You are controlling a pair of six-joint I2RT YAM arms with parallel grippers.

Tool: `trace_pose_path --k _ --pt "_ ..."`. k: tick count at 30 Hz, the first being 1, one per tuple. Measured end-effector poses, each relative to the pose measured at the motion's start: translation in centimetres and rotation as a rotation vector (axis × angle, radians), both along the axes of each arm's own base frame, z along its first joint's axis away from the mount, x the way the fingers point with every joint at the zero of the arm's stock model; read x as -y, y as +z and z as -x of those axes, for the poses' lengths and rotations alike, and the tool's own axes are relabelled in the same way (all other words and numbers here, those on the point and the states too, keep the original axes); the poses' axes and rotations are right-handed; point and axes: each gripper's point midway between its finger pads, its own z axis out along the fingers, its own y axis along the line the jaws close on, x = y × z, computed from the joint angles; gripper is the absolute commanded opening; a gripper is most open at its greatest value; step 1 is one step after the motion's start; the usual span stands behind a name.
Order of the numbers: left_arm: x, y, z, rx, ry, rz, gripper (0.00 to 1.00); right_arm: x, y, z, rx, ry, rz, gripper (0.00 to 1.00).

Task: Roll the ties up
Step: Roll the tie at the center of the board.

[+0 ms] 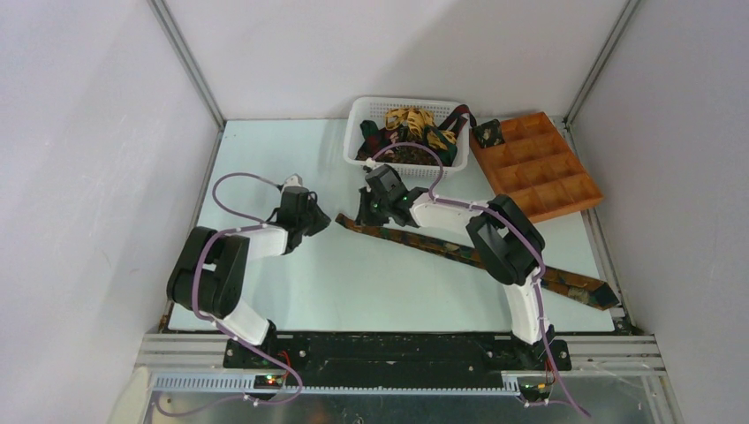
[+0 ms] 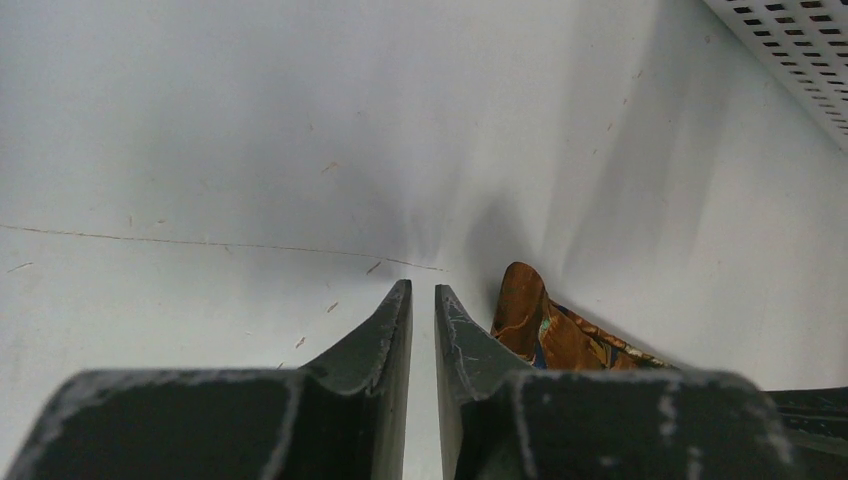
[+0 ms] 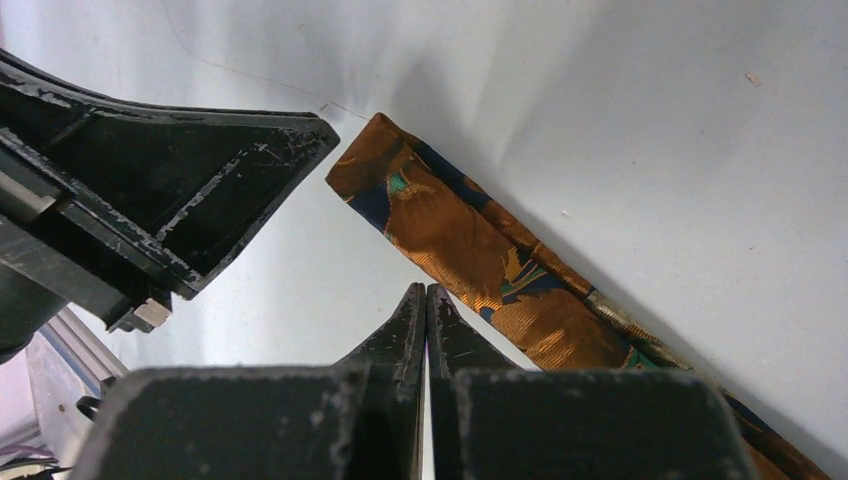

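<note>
Lying flat and unrolled, one tie (image 1: 442, 248) runs slantwise across the pale bench (image 1: 353, 283). It is orange-brown with dark green and blue patches, its narrow end (image 2: 525, 310) to the left and its wide end near the right edge. More ties (image 1: 411, 132) are heaped in the white basket (image 1: 358, 124) at the back. A small dark coil (image 1: 487, 133) sits in the orange-brown tray's (image 1: 565, 181) corner compartment nearest the basket. Plain pale walls (image 1: 397, 53) enclose the bench. The left pincer (image 2: 423, 290) stands a narrow slit apart, empty, just beside the narrow end. The right pincer (image 3: 427, 290) is pressed together, holding nothing, at the tie's edge.
</note>
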Motion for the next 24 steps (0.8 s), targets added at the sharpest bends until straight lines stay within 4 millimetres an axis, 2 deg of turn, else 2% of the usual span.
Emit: trace_pose_path --k 14,24 --pt "1.2 0.0 -0.3 0.005 -0.045 0.041 0.15 0.5 -2.9 0.1 -0.045 -0.018 0.04 0.0" --pt "2.4 0.7 -0.6 0.034 -0.091 0.079 0.15 0.6 -3.2 -0.1 -0.058 -0.03 0.036 0.0"
